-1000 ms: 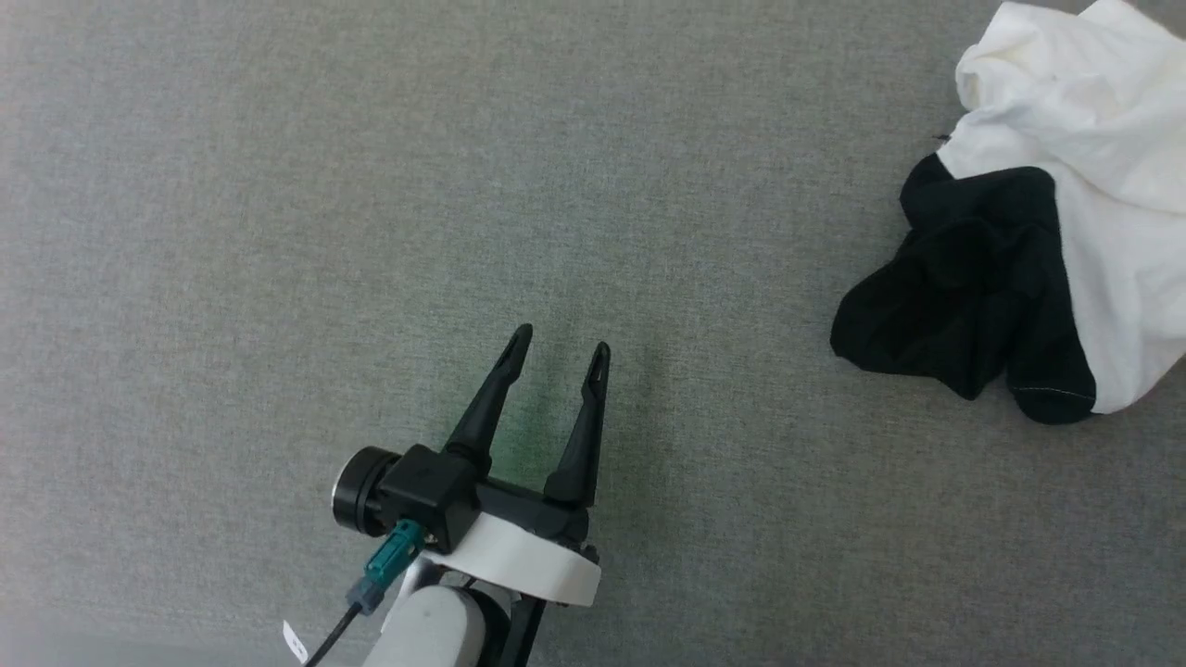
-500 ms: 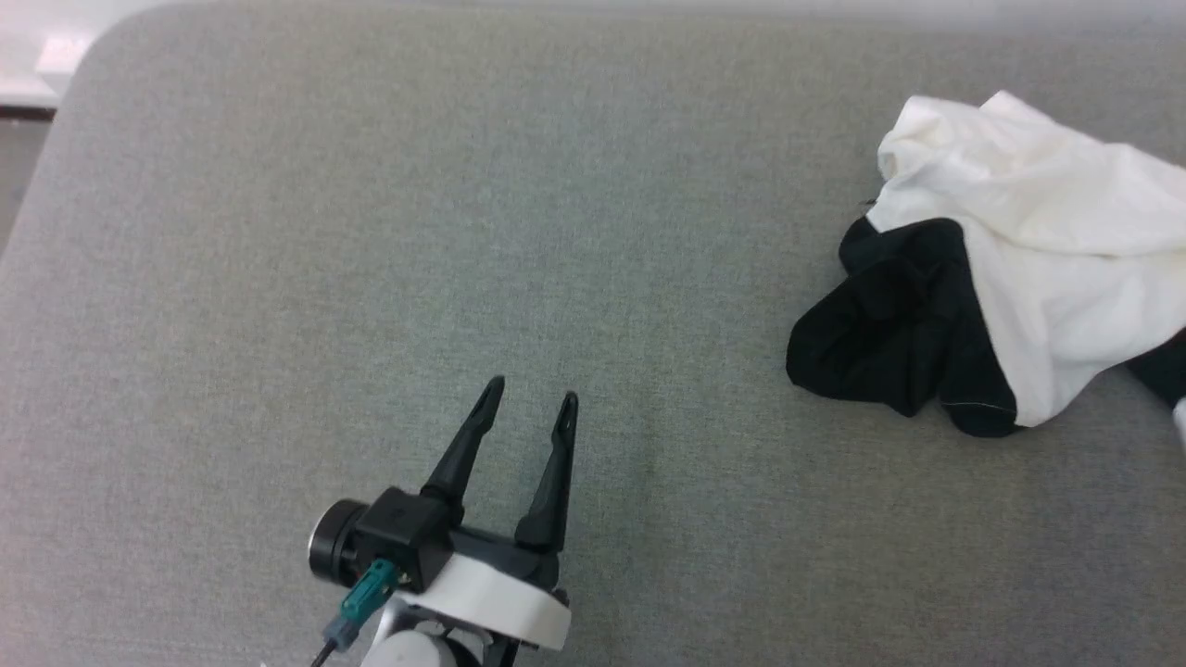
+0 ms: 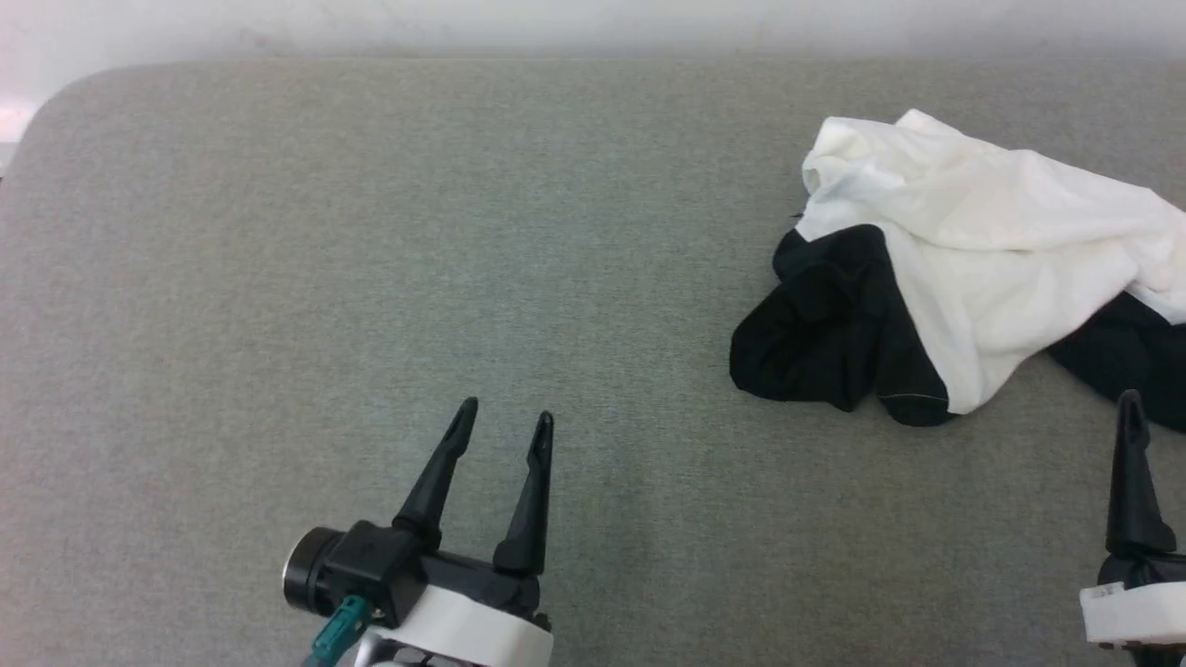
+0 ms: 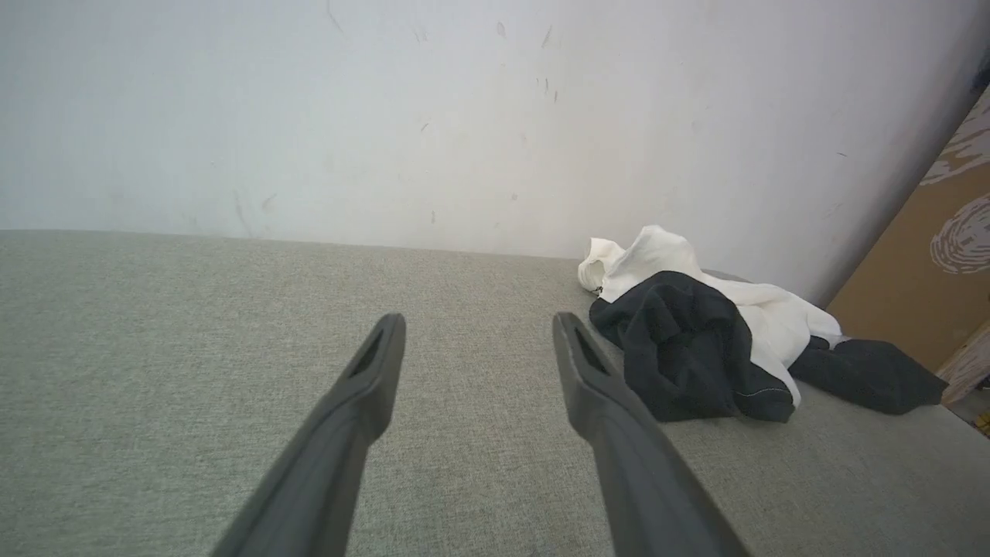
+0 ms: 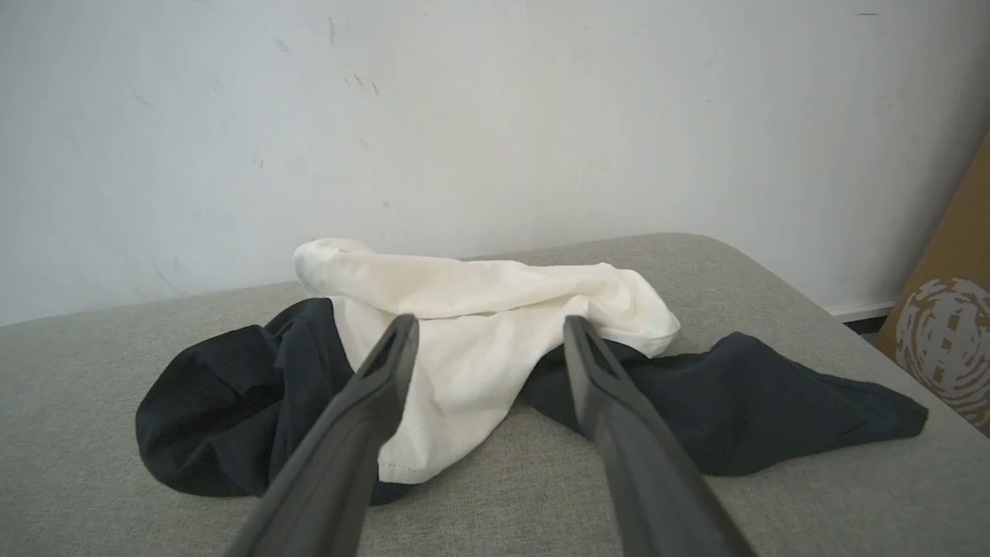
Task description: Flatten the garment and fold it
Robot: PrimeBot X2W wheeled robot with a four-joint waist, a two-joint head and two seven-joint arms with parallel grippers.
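Garment is seen crumpled at the far right of the grey pad, brought further into view by a raised camera; left gripper and right gripper are held spread and empty, the left over bare pad, the right over its near edge, so flattening seems unstarted.

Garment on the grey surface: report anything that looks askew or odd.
The garment lies crumpled in a heap toward the right end of the grey surface, white body bunched up, one black sleeve balled beside it, the other trailing out. No damage shows.
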